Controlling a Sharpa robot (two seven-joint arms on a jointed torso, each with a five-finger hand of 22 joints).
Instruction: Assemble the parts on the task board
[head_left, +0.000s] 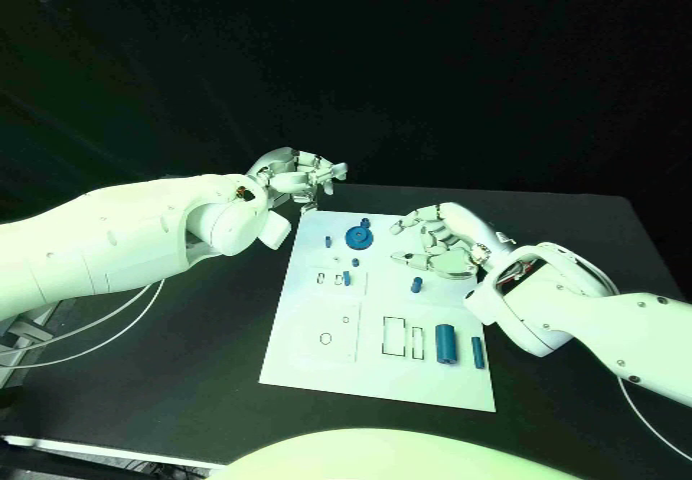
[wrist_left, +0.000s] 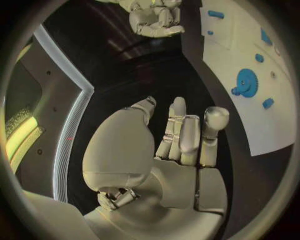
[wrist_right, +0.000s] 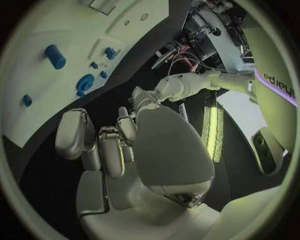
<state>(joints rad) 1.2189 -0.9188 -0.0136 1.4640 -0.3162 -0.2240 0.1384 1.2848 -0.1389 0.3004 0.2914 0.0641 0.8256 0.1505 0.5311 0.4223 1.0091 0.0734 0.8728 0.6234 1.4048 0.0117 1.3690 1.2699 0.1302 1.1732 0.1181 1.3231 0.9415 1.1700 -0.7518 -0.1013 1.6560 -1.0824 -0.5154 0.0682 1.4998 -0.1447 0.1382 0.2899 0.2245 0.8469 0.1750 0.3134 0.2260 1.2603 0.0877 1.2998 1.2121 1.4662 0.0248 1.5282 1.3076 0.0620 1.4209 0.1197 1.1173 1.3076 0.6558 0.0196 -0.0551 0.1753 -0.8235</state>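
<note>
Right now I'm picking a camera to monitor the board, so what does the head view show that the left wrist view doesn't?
Only the head view shows the whole task board, including the two blue cylinders at its near end. Only the left wrist view shows the left hand from behind, its fingers curled in, holding nothing. Both show the blue gear and the right hand.

looks like a robotics lab, black table (head_left: 577, 230) against a dark backdrop, loose cables (head_left: 87, 330) trailing off its left edge, exposed electronics and wiring (wrist_right: 200, 35) nearby
</note>
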